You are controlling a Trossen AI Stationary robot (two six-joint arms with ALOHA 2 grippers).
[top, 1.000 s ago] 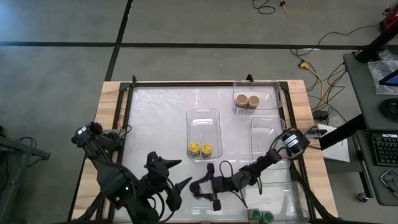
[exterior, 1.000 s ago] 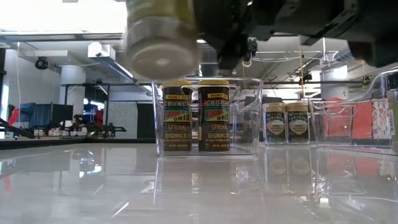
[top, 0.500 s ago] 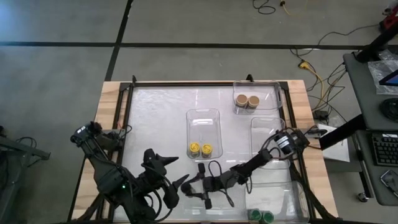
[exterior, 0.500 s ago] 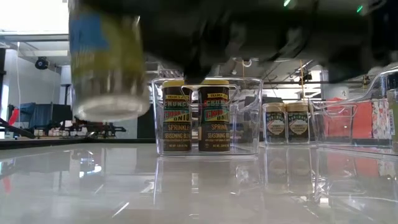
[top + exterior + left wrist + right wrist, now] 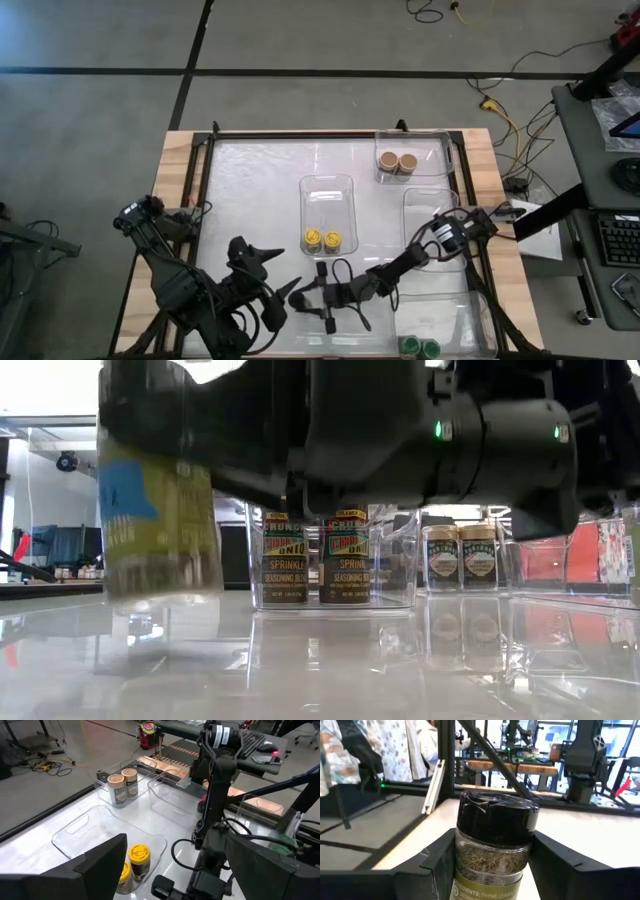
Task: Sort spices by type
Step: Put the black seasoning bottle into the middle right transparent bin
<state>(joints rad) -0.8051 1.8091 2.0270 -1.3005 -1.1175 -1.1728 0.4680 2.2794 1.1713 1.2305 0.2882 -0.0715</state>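
Note:
My right gripper [image 5: 310, 297] reaches in from the table's right, shut on a black-lidded spice jar of green leaves [image 5: 492, 845]. In the low view that jar [image 5: 160, 510] stands upright at the tabletop, left of the middle tray. Whether its bottom touches the table I cannot tell. The middle tray [image 5: 327, 195] holds two yellow-lidded jars [image 5: 322, 240]. Two tan-lidded jars [image 5: 396, 162] stand in the far right tray. Two green-lidded jars [image 5: 420, 347] show at the near right edge. My left gripper [image 5: 288, 270] hangs open above the near left of the table, holding nothing. My right gripper pinches the jar's glass body just under the black lid [image 5: 490, 857] between its two fingers [image 5: 437, 857], one on either side. The fingers come in roughly level from the table's right. The jar stands upright in the hold, lid up.
A clear tray with nothing in it [image 5: 435, 215] lies at the right, under my right arm. The table has a raised dark frame [image 5: 205, 200] around its glossy top. Open tabletop lies left of the middle tray. My left gripper's fingers stand well above the held jar.
My right gripper has moved toward the table's left edge and down with the jar. The jar, earlier tipped with its bottom toward the near edge and high up, has come upright and sunk to the tabletop.

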